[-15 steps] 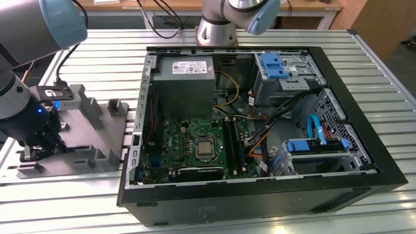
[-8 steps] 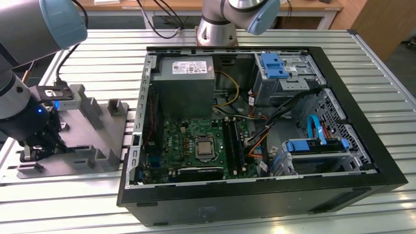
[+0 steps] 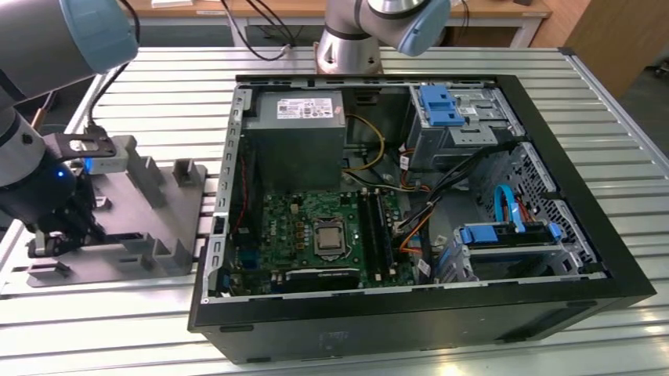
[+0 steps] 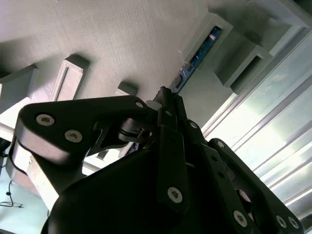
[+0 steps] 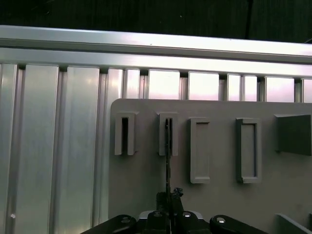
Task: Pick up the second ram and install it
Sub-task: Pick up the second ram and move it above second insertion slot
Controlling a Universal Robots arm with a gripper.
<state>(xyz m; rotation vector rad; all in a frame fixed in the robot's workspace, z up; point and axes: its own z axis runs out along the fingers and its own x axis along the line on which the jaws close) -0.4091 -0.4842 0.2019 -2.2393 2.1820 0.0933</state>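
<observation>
Black jaws clamp tight on the second ram (image 4: 197, 58).

Gripper (image 5: 169, 196) low on grey fixture (image 3: 180, 215), pinching second ram (image 5: 168, 156) in slotted post (image 5: 161, 137). Neighbour posts close on both sides: empty slotted post (image 5: 118, 137), rectangular post (image 5: 199, 148). Space above fixture open. Case wall (image 3: 228, 180) stands between fixture and motherboard (image 3: 298, 223). Case open on top. Cables (image 3: 421, 210) run just beside memory slots (image 3: 377, 231).

Robotics lab: slatted aluminium workbench (image 3: 105, 337), opened computer case (image 3: 418, 307), grey fixture plate (image 3: 157, 223), wooden desks (image 3: 193, 9) behind.
</observation>
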